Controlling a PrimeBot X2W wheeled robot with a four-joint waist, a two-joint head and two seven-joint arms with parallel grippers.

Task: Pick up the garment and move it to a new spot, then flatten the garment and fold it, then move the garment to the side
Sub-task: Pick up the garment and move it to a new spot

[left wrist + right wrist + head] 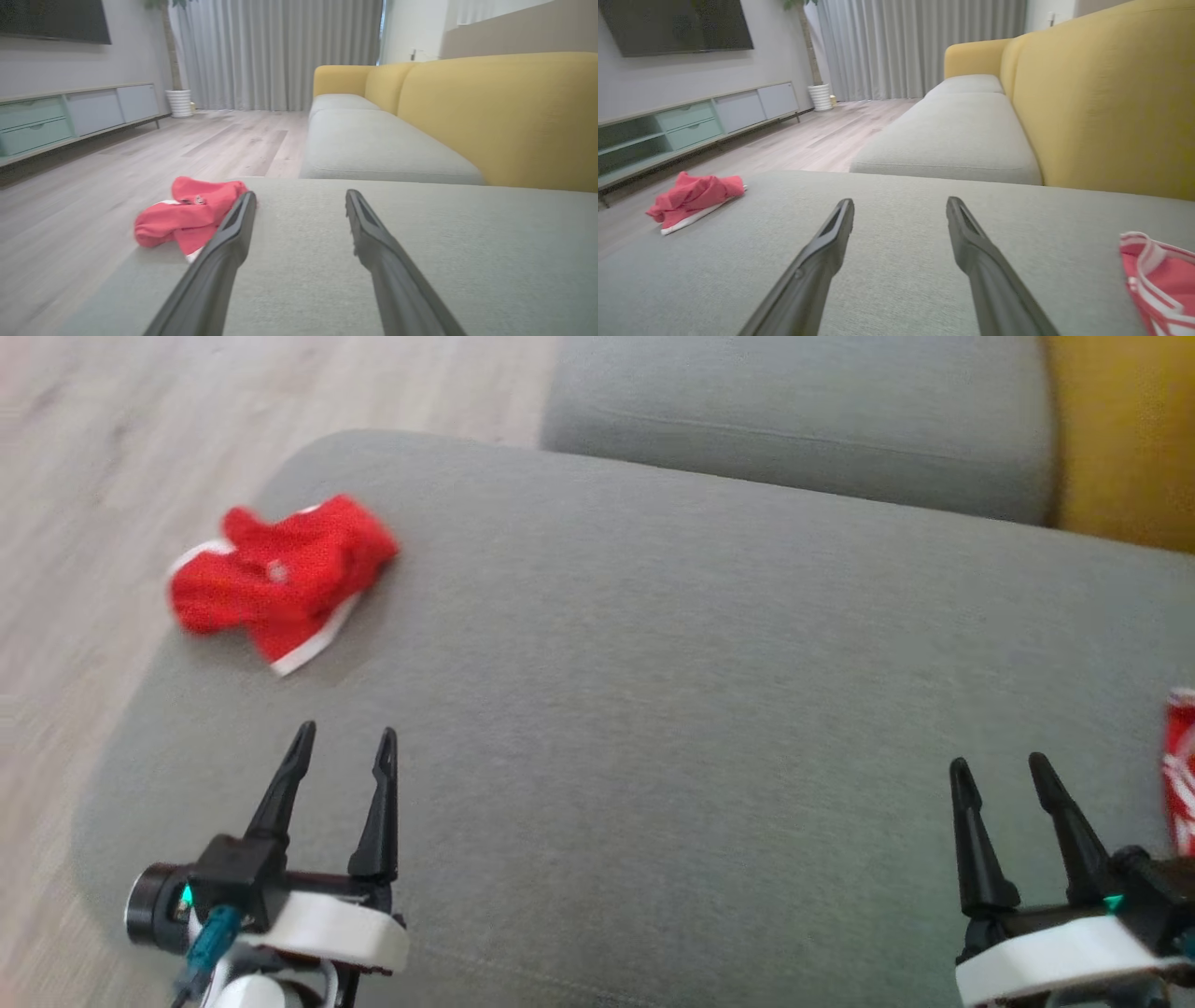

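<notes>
A crumpled red garment (280, 577) with white trim lies at the far left edge of the grey sofa cushion (672, 644). It also appears to the left of my left fingers as the garment (187, 214), and far left as the garment (691, 198). My left gripper (344, 742) stands open with nothing in it, a little nearer than the garment. My right gripper (999, 770) hangs open and empty at the lower right. A second red and white striped cloth (1180, 770) lies at the right edge, close to my right gripper, seen as the striped cloth (1160, 275).
A yellow sofa back (495, 116) rises on the right, with another grey seat cushion (794, 420) beyond. Wooden floor (121, 439) lies past the cushion's left edge. A low TV cabinet (691, 121) lines the left wall.
</notes>
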